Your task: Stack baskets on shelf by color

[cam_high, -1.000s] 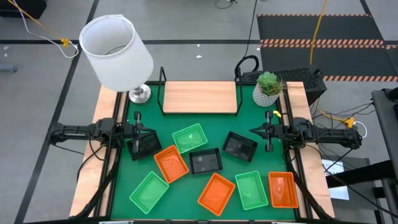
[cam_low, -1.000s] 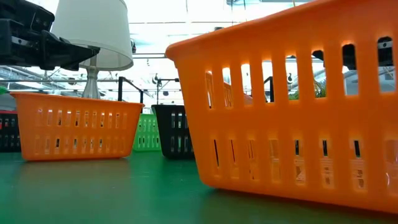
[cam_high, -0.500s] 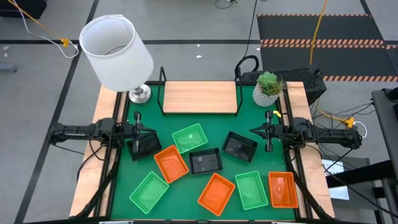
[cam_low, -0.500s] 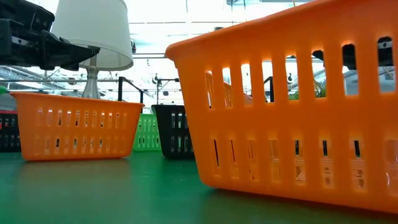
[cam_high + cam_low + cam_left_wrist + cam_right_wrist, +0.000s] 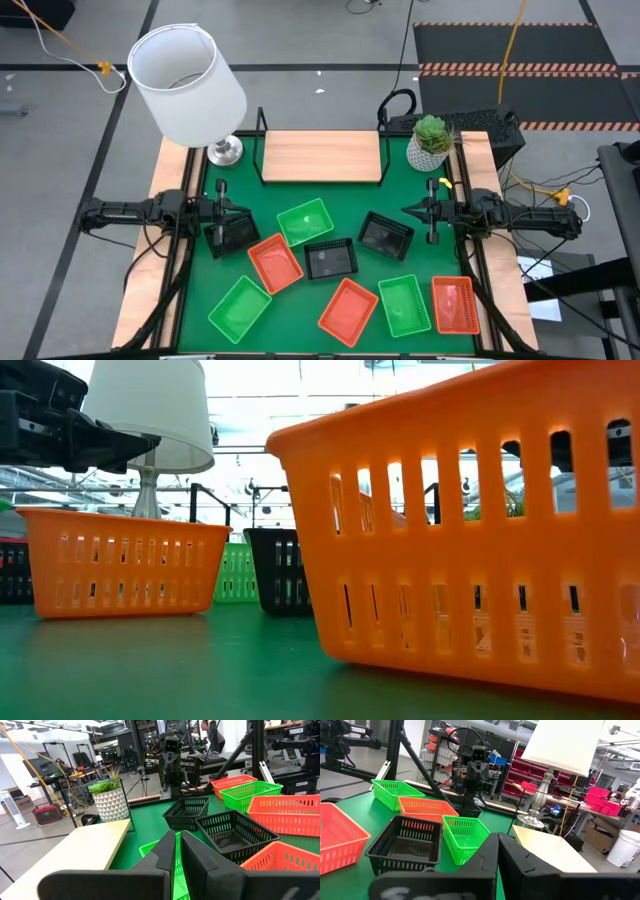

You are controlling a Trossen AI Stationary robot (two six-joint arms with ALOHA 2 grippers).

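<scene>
- Left gripper (image 5: 222,211) sits at the left edge of the table (image 5: 200,280), raised above the green mat; fingers (image 5: 167,852) nearly together, only a narrow slit between them, holding nothing
- Right gripper (image 5: 408,211) sits at the right edge of the table, pointing inward; fingers (image 5: 487,855) fully closed with no gap, holding nothing
- Shelf (image 5: 321,156) stands at the middle of the far edge, light-wood board bare, black wire uprights at both ends
- Nine baskets all on the mat, none on the shelf
- Black basket at left (image 5: 233,233) lies just below the left gripper, near the left edge
- Green basket, centre (image 5: 305,221) is nearest the shelf; orange-red basket (image 5: 275,263) touches its near-left corner
- Black basket, centre (image 5: 331,259) is just beside the orange-red one; black basket at right (image 5: 386,235) lies tilted, toward the right gripper
- Near edge, left to right: green basket (image 5: 240,306), orange-red basket (image 5: 348,309), green basket (image 5: 404,304), orange-red basket (image 5: 455,304) at the near right corner; the last two side by side, touching or nearly so
- Lamp (image 5: 188,78) stands at the far left corner; potted plant (image 5: 431,142) at the far right corner
- Low view: one orange-red basket (image 5: 480,530) fills the right side, close to the lens
</scene>
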